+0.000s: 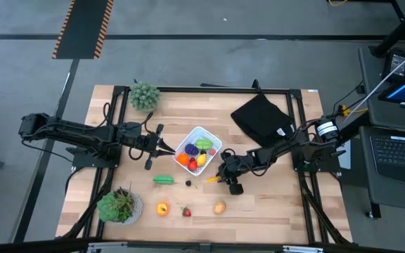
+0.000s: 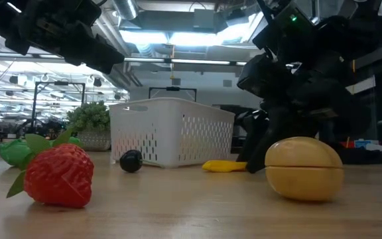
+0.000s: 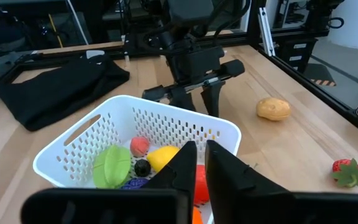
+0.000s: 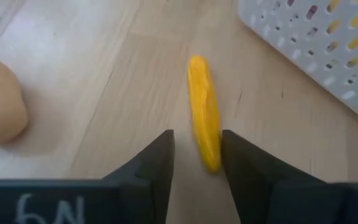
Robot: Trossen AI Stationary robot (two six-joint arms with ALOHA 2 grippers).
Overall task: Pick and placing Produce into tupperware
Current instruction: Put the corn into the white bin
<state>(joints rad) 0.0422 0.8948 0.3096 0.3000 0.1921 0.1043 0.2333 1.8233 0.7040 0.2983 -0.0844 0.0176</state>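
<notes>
Light wooden table (image 1: 273,211) with a black frame around it, grey shop floor all round. The white perforated tupperware (image 1: 214,143) sits near the middle, already loaded with colourful toy produce – green, yellow, orange, purple and red bits show from above.

The right gripper (image 4: 196,163) is down at the table just beside the basket, fingers spread part way with the near end of a yellow banana-like piece (image 4: 204,118) sitting between them – fingers are either side of it but I can't tell if they're actually touching it. The left gripper (image 3: 201,163) hangs over the basket's rim with its fingers pressed nearly together, holding nothing.

Loose on the table I count six pieces: that yellow one, a green leafy vegetable (image 1: 163,179), a small dark berry (image 1: 188,183), an orange fruit (image 1: 162,209), a strawberry (image 1: 186,211) and a tan potato (image 1: 219,206).

Farther out: two bushy potted plants (image 1: 145,95) at the left arm's side, one black cloth (image 1: 262,118) behind the basket.
</notes>
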